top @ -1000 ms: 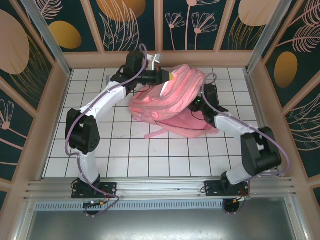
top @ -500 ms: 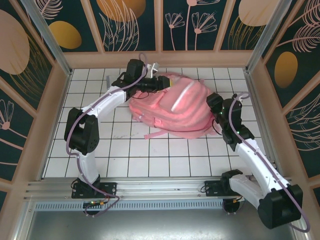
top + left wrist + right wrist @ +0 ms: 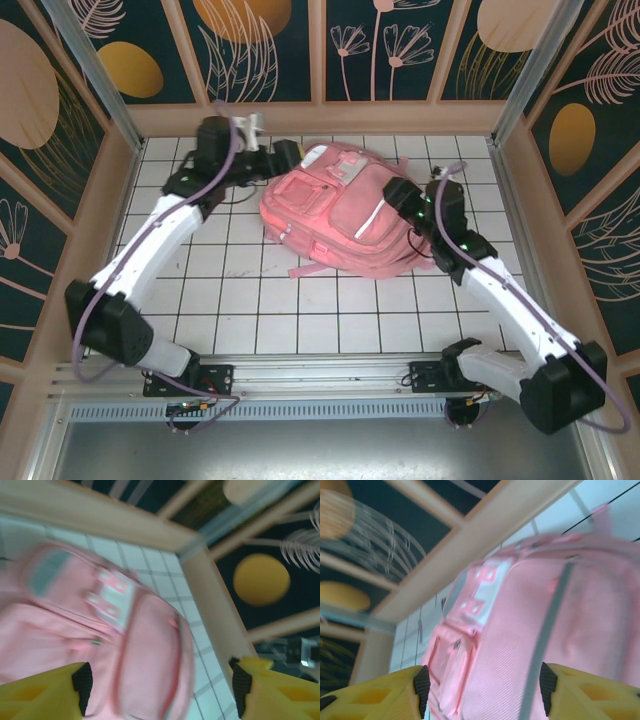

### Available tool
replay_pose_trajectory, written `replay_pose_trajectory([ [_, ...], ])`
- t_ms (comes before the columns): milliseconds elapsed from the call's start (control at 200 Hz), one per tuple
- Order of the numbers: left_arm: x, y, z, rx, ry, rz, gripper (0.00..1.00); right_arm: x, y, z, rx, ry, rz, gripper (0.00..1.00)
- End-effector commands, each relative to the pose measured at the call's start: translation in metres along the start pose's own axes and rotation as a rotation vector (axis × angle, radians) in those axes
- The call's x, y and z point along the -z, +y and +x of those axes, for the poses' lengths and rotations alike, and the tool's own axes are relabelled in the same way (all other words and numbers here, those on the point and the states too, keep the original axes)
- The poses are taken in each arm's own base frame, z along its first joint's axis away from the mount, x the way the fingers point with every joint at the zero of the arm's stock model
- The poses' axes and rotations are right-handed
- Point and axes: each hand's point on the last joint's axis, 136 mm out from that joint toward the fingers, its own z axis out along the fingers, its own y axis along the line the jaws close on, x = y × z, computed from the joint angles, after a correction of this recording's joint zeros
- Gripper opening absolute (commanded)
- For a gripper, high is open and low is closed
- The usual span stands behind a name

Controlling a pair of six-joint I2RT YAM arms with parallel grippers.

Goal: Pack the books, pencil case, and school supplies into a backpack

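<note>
The pink backpack (image 3: 340,215) lies flat on the tiled table, front pockets and pale stripe (image 3: 375,215) facing up. My left gripper (image 3: 295,156) hovers at its top left corner, open; in the left wrist view the blurred backpack (image 3: 145,645) lies below the left gripper (image 3: 161,690) with nothing between the pads. My right gripper (image 3: 398,195) is over the bag's right side, open. In the right wrist view the backpack (image 3: 520,630) and its grey stripe (image 3: 550,625) show beyond the right gripper (image 3: 484,690), whose pads stand wide apart. The books, pencil case and school supplies are hidden.
Pink straps (image 3: 312,266) trail from the bag's near edge onto the white tiled table (image 3: 250,310). A wooden frame wall (image 3: 320,120) runs close behind the bag, with side walls left and right. Bare tiles lie in front of the bag.
The left gripper let go of the lifted backpack and drew back to the left. The bag dropped flat, front side up. The right gripper came out from beside it and now sits over its right side.
</note>
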Motion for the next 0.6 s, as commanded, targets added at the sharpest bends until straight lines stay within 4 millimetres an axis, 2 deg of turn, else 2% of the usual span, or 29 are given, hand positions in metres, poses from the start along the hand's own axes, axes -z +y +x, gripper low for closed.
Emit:
replay_pose_trajectory([
  [0, 0.024, 0.089, -0.013, 0.114, -0.084, -0.270, 0.82, -0.021, 0.041, 0.017, 0.126, 0.102, -0.104, 0.61],
  [100, 0.035, 0.129, -0.025, 0.186, -0.141, -0.335, 0.89, -0.049, 0.057, 0.038, 0.161, 0.211, -0.128, 0.60],
  [180, 0.032, 0.159, -0.035, 0.215, -0.159, -0.388, 0.92, -0.068, 0.057, 0.049, 0.172, 0.259, -0.119, 0.59],
  [310, 0.020, 0.210, -0.059, 0.270, -0.193, -0.451, 0.92, -0.080, 0.062, 0.065, 0.186, 0.299, -0.140, 0.59],
  [355, 0.013, 0.225, -0.068, 0.283, -0.203, -0.456, 0.91, -0.082, 0.059, 0.070, 0.198, 0.310, -0.145, 0.59],
  [375, 0.004, 0.239, -0.068, 0.298, -0.191, -0.465, 0.90, -0.083, 0.059, 0.072, 0.206, 0.314, -0.146, 0.59],
  [475, -0.023, 0.271, -0.087, 0.300, -0.187, -0.458, 0.89, -0.091, 0.051, 0.080, 0.234, 0.335, -0.138, 0.59],
  [595, -0.054, 0.312, -0.111, 0.275, -0.198, -0.486, 0.89, -0.099, 0.053, 0.086, 0.245, 0.354, -0.166, 0.59],
])
